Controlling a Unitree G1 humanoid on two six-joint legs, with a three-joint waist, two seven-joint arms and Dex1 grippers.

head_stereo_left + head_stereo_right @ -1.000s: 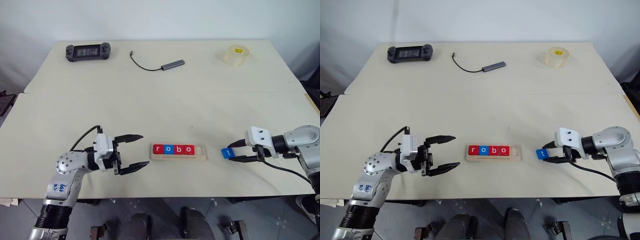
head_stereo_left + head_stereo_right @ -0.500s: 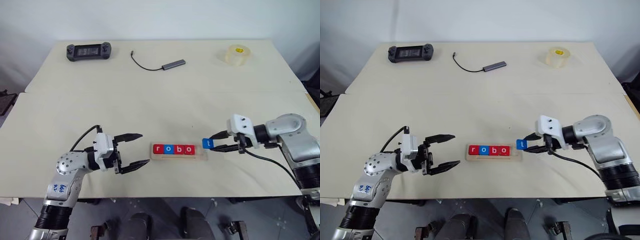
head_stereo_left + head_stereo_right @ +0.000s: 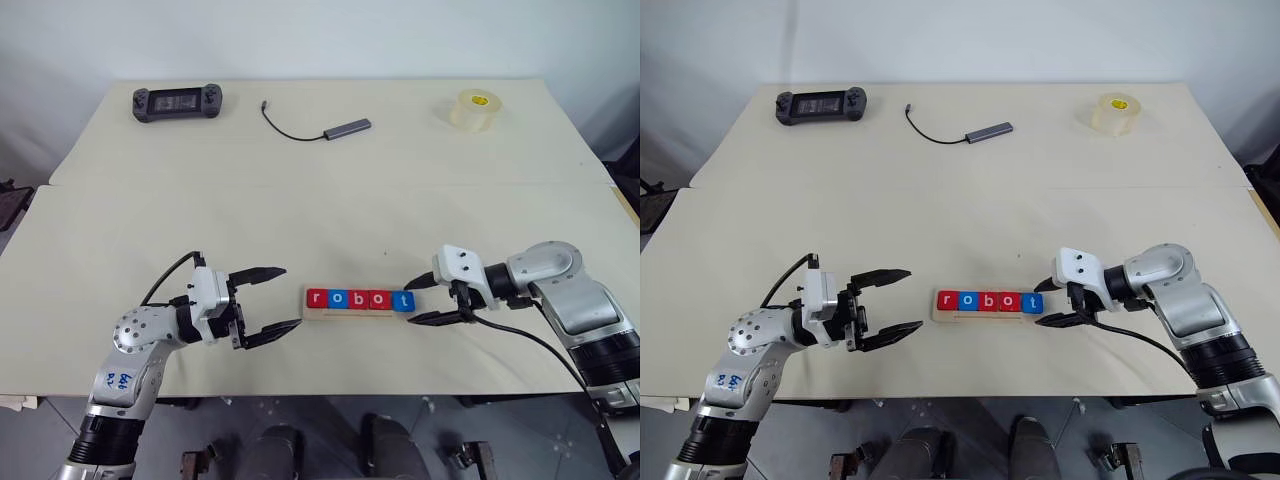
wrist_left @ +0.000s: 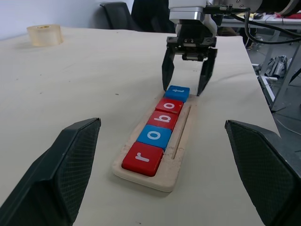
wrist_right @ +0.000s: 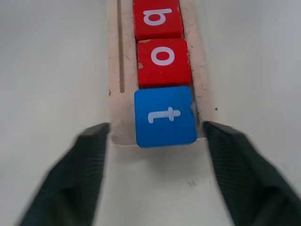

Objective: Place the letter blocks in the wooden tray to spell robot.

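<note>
The wooden tray (image 3: 358,314) holds five letter blocks (image 3: 359,299) reading "robot". The blue t block (image 5: 165,116) sits at the tray's right end, between the right gripper (image 3: 421,300)'s spread fingers, untouched. The left gripper (image 3: 277,299) hangs open just left of the tray.

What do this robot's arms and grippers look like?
Both arms are silver-grey metal with round joints. Each ends in a white wrist block carrying two black, tapered fingers: left gripper, right gripper. A black cable loops along each forearm. The left arm bears a white sticker with blue handwriting. The left finger pads are cross-hatched.
</note>
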